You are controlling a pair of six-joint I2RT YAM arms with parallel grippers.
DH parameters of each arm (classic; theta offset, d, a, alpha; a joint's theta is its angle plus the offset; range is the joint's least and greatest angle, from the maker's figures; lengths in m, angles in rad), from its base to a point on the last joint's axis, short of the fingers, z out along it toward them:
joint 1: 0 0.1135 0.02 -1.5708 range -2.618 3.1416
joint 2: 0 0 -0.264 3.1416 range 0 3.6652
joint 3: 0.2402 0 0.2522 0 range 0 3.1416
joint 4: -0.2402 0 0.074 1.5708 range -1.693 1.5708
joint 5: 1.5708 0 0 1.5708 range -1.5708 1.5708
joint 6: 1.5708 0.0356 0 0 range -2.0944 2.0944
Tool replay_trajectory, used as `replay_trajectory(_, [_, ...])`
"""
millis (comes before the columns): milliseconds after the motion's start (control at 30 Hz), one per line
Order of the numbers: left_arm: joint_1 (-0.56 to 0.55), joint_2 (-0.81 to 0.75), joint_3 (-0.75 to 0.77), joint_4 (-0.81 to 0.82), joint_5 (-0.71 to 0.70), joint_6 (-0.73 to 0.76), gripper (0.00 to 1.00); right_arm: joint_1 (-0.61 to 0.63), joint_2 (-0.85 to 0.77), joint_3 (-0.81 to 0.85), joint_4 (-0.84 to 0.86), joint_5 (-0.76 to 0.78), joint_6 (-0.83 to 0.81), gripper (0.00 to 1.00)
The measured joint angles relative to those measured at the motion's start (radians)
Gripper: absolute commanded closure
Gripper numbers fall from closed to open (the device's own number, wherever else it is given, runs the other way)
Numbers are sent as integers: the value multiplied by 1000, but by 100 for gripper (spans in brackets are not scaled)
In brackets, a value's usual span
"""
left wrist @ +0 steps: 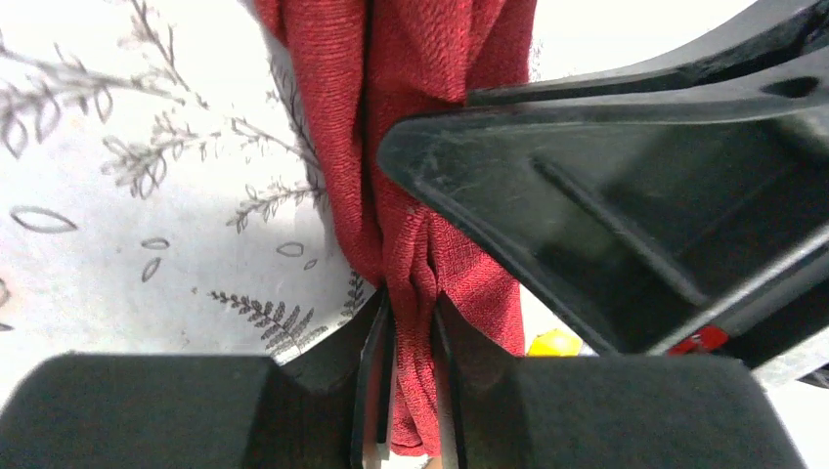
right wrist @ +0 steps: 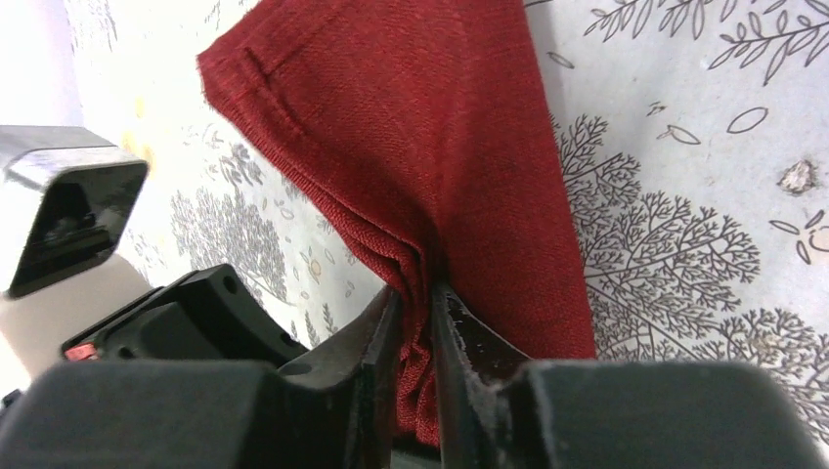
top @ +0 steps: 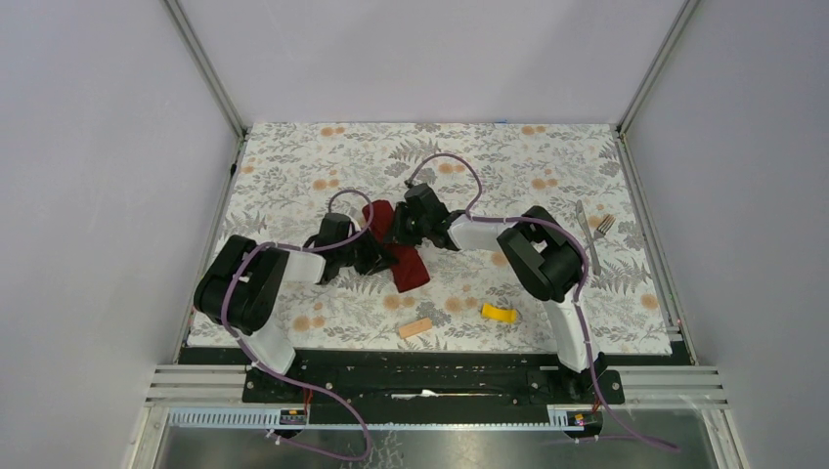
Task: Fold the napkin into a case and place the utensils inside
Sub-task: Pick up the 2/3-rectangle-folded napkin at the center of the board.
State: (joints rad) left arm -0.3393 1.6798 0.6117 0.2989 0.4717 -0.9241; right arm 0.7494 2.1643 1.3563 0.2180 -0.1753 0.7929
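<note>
Overhead wide; wrist close-ups on napkin (left wrist: 411,49)

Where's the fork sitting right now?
In the top view, the fork lies near the right edge of the floral mat, just right of the knife and beyond the right arm.

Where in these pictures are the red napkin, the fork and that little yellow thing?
napkin (top: 412,268), overhead view, on its bare near end.
fork (top: 605,225), overhead view, on its middle.
yellow block (top: 500,314), overhead view, on its top face.
</note>
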Motion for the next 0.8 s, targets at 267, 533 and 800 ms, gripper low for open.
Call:
replay_trajectory(267, [-22,18,-138,261,20,-169,80,-6,-35,33,-85,-68,-224,41])
replay_trajectory(533, [-24,25,-175,328,21,-205,81,-7,-35,150,-131,-72,-416,36])
replay_trajectory(800, [-24,39,-176,352,27,-212,81,-8,-6,251,-138,-37,-475,48])
